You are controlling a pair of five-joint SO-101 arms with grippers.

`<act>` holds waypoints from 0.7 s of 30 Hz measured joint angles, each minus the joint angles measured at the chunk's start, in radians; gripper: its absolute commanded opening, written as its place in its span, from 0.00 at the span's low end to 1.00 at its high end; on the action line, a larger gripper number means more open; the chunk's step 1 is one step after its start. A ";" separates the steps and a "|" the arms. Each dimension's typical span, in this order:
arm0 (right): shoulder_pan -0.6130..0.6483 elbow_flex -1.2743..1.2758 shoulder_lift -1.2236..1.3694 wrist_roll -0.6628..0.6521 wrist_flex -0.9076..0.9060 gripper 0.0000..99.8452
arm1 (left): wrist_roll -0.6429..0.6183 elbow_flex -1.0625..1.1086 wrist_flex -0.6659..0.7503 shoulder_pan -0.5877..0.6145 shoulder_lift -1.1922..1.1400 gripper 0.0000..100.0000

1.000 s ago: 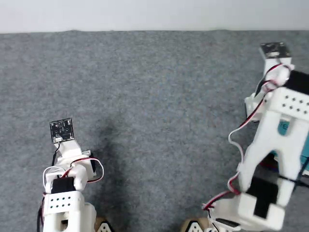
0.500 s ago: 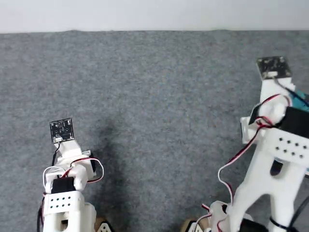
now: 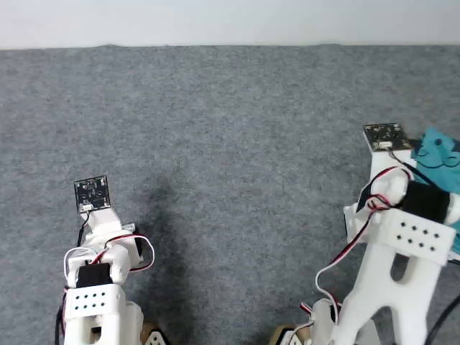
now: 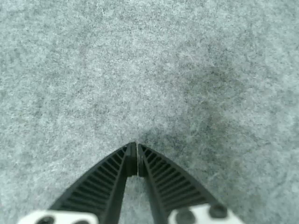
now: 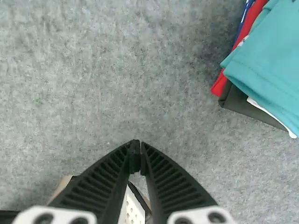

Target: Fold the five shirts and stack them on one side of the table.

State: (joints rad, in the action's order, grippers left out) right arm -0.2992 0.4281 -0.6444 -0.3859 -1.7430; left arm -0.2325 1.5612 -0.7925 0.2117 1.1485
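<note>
A stack of folded cloth shirts (image 5: 261, 51) lies at the right edge of the grey felt-covered bench (image 3: 237, 122). A teal shirt (image 3: 438, 154) is on top and a red shirt (image 5: 224, 83) peeks out beneath it. The right gripper (image 5: 138, 156) hangs near the stack, its black ridged fingers pressed together on nothing. The left gripper (image 4: 137, 158), likewise closed and empty, hangs over the felt, well apart from the shirts.

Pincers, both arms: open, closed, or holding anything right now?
Left pincer: closed, holding nothing.
Right pincer: closed, holding nothing.
</note>
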 measured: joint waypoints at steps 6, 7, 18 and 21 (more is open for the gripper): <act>0.000 0.123 -0.110 0.000 0.028 0.01 | 0.000 0.000 0.000 0.000 0.000 0.02; 0.002 0.152 -0.124 0.000 0.049 0.01 | 0.000 0.000 0.000 0.000 0.000 0.02; 0.002 0.468 -0.345 0.000 0.281 0.01 | 0.000 0.000 0.000 0.000 0.000 0.02; 0.002 0.545 -0.413 0.000 0.336 0.01 | 0.000 0.000 0.000 0.000 0.000 0.02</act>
State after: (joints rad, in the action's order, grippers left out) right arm -0.2977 0.9728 -1.0572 -0.3859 -1.4070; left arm -0.2325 1.5612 -0.7925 0.2117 1.1485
